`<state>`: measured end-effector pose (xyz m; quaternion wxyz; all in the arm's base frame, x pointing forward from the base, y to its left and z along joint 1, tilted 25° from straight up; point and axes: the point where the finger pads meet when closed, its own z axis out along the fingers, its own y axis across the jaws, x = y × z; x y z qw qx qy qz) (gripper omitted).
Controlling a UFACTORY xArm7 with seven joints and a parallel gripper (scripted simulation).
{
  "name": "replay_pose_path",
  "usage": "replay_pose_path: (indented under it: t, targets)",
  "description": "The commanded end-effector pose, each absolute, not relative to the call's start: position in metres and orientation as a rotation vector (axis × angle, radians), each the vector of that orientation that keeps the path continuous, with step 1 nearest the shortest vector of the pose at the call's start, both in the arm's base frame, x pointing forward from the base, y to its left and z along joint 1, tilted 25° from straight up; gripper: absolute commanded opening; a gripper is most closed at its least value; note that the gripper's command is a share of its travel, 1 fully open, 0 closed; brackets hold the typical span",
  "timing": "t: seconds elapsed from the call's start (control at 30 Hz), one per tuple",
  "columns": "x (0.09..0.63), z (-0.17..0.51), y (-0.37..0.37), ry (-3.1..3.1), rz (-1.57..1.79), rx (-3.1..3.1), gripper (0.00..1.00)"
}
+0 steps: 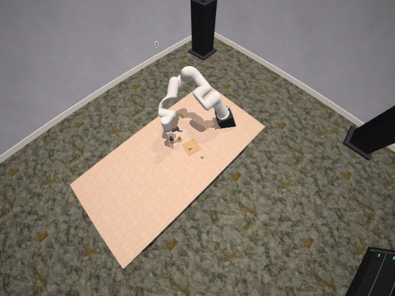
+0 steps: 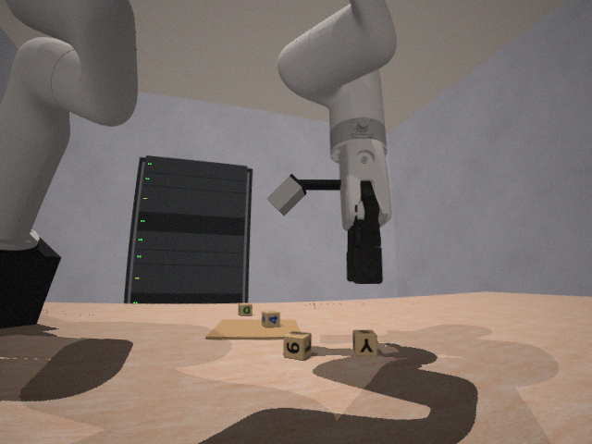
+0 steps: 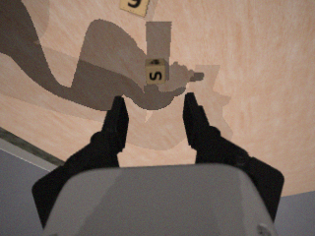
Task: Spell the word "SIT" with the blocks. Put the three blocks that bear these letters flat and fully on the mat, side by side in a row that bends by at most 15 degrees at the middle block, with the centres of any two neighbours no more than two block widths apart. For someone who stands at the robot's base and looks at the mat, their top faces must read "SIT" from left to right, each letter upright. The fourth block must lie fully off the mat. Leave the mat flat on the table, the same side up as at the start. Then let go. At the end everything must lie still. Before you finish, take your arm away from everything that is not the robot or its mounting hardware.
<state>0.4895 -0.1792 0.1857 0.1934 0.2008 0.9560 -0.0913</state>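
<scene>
My gripper (image 1: 171, 140) (image 2: 364, 281) (image 3: 155, 105) is open and empty, pointing down above a block. That block (image 2: 364, 342) (image 3: 156, 75) lies off the mat, shows an S on top and a Y on a side. A second block (image 1: 179, 137) (image 2: 297, 346) (image 3: 135, 6) lies off the mat near it, with a 6 or 9 on a side; its top is cut off in the wrist view. A third block (image 1: 189, 148) (image 2: 270, 318) with a blue 4 on a side sits on the mat (image 1: 195, 146) (image 2: 234, 329). A fourth block (image 1: 202, 156) (image 2: 245, 309) with a green D lies off the mat's far side. The last two top letters are unreadable.
The mat lies flat on the wooden table (image 1: 137, 191) (image 2: 143, 382). The robot's black base (image 1: 226, 121) (image 2: 23, 287) stands at one end of the table. Arm shadows fall around the two nearer blocks.
</scene>
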Motion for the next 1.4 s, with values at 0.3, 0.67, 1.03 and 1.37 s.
replay_pose_path:
  t: [0.3, 0.67, 1.03, 1.37]
  targets:
    - [0.494, 0.176, -0.182, 2.679, -0.256, 0.562, 0.63]
    - [0.499, 0.163, -0.185, 2.679, -0.256, 0.562, 0.63]
    - [0.504, 0.151, -0.188, 2.679, -0.256, 0.562, 0.63]
    - [0.507, 0.142, -0.190, 2.679, -0.256, 0.562, 0.63]
